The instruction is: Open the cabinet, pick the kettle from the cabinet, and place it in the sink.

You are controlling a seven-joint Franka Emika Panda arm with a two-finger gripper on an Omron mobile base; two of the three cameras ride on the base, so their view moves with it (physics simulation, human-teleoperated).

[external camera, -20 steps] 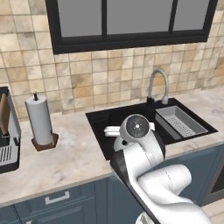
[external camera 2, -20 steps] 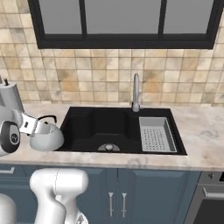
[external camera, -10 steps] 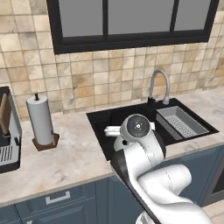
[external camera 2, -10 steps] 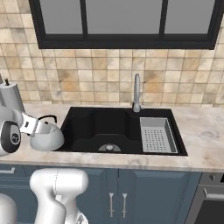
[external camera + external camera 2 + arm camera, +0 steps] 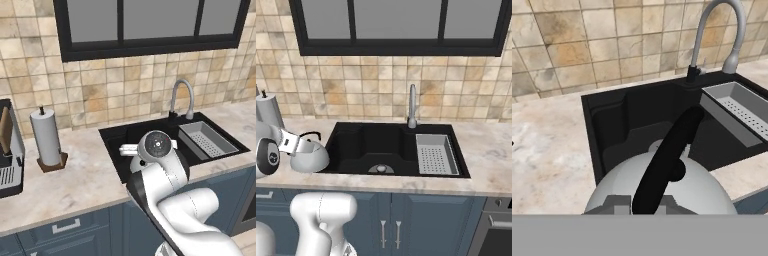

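My gripper (image 5: 295,144) is shut on the black arched handle (image 5: 666,159) of the whitish-grey kettle (image 5: 310,156). In the right base view the kettle hangs upright at the left rim of the black sink (image 5: 358,144), over the counter edge. The hand view looks down over the kettle's dome (image 5: 704,192) into the sink basin (image 5: 629,122), with my gripper (image 5: 643,204) closed around the handle's base. My white arm covers the sink's front left part (image 5: 122,137) in the left base view. The cabinet is in view below the counter.
A chrome gooseneck faucet (image 5: 412,105) stands behind the basin, and a grey drain rack (image 5: 436,154) fills its right side. A paper towel roll (image 5: 46,137) and a coffee machine (image 5: 7,150) stand on the counter to the left. Blue drawers run below.
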